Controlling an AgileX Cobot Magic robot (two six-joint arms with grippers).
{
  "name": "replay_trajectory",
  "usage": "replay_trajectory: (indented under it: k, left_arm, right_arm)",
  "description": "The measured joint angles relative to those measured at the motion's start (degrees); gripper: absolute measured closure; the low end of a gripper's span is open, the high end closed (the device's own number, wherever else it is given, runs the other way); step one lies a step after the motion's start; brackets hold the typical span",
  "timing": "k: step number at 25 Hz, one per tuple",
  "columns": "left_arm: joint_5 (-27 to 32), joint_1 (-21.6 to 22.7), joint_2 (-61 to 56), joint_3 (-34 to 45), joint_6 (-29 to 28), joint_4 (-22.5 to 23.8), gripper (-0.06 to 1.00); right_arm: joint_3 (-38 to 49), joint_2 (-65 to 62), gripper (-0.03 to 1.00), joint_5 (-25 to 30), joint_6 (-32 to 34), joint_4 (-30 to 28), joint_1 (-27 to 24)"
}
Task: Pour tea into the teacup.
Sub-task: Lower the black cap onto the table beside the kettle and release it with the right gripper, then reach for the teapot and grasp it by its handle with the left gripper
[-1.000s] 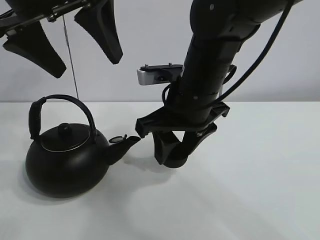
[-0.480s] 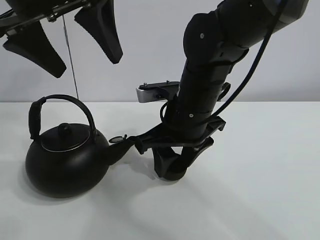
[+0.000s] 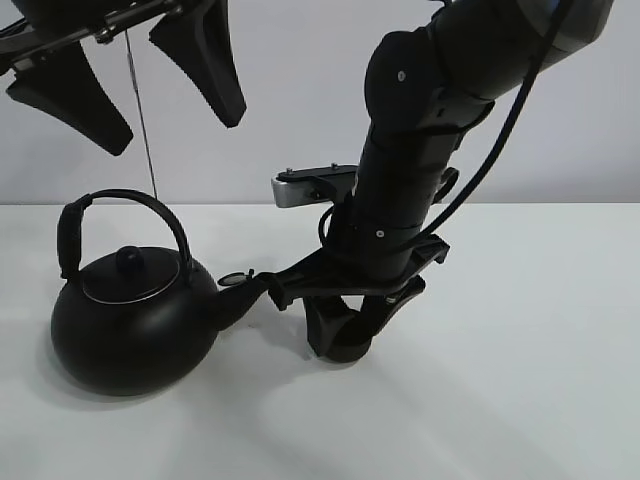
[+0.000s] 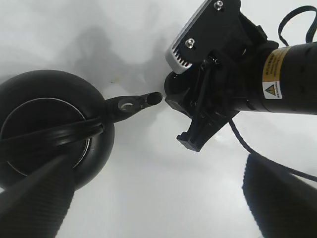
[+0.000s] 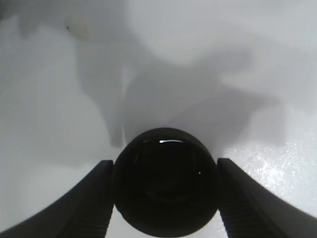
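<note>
The black kettle [image 3: 135,320] with an arched handle stands on the white table at the left, its spout [image 3: 250,285] pointing right. My right gripper [image 3: 345,335] is shut on the small black teacup [image 3: 345,348] and holds it low at the table, just right of the spout. In the right wrist view both fingers [image 5: 94,198] press the sides of the teacup [image 5: 166,181]. My left gripper [image 3: 170,125] is open and empty, high above the kettle. The left wrist view looks down on the kettle [image 4: 44,129], its spout [image 4: 141,101] and the right arm [image 4: 237,79].
The white table [image 3: 520,380] runs to a pale back wall. A thin vertical rod [image 3: 145,130] shows behind the kettle's handle. The right arm's cable [image 3: 500,140] loops beside its wrist.
My right arm has shifted a little down with the teacup, keeping it just right of the kettle's spout. The left gripper and the kettle have not moved.
</note>
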Motion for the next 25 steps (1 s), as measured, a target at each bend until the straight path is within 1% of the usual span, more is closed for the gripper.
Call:
replay_trajectory:
  k: [8,9,14,17,19,22,25]
  left_arm:
    - [-0.05,0.0,0.0,0.0,0.0,0.0,0.28]
    - [-0.05,0.0,0.0,0.0,0.0,0.0,0.28]
    - [-0.05,0.0,0.0,0.0,0.0,0.0,0.28]
    - [-0.05,0.0,0.0,0.0,0.0,0.0,0.28]
    - [-0.05,0.0,0.0,0.0,0.0,0.0,0.28]
    - [-0.05,0.0,0.0,0.0,0.0,0.0,0.28]
    - [-0.05,0.0,0.0,0.0,0.0,0.0,0.28]
  right_arm:
    - [0.0,0.0,0.56,0.2,0.44,0.0,0.0]
    - [0.0,0.0,0.55,0.53,0.5,0.0,0.0]
    - [0.0,-0.49,0.42,2.0,0.62,0.0,0.0]
    - [0.0,-2.59,0.4,2.14,1.49,-0.45,0.0]
    - [0.0,-4.52,0.4,3.07,2.95,-1.79,0.0]
    - [0.0,-7.92,0.37,5.7,5.87,-5.4,-0.57]
    - [0.0,-11.74,0.36,8.59,8.51,-7.89,-3.5]
